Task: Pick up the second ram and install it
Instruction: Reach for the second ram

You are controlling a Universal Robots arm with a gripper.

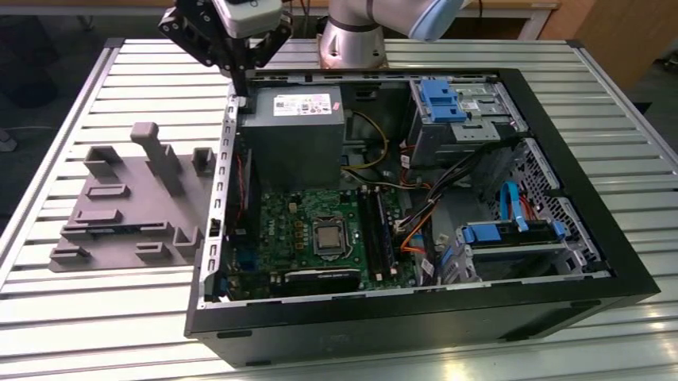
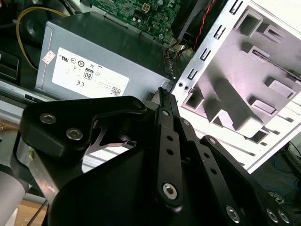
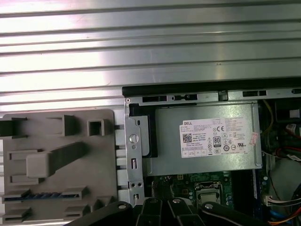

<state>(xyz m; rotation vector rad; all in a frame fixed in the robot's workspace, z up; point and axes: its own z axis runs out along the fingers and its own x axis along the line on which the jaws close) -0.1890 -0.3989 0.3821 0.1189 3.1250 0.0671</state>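
Second ram (image 3: 44,195) looks unpicked, lying in grey fixture (image 3: 101,155) beside computer case (image 1: 424,325). Your hand (image 1: 243,79), fingers together, empty, hovers near power supply (image 3: 207,160). Pickup and install both left.

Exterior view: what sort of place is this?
Probably a robotics lab workcell: an open black desktop computer case on a ribbed aluminium table, a grey plastic parts fixture beside it.

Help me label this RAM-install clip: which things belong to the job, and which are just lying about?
Job: gripper; second ram, apparently the bluish strip in the gray fixture; motherboard slots.
Lying about: power supply; blue drive bracket; orange cables.
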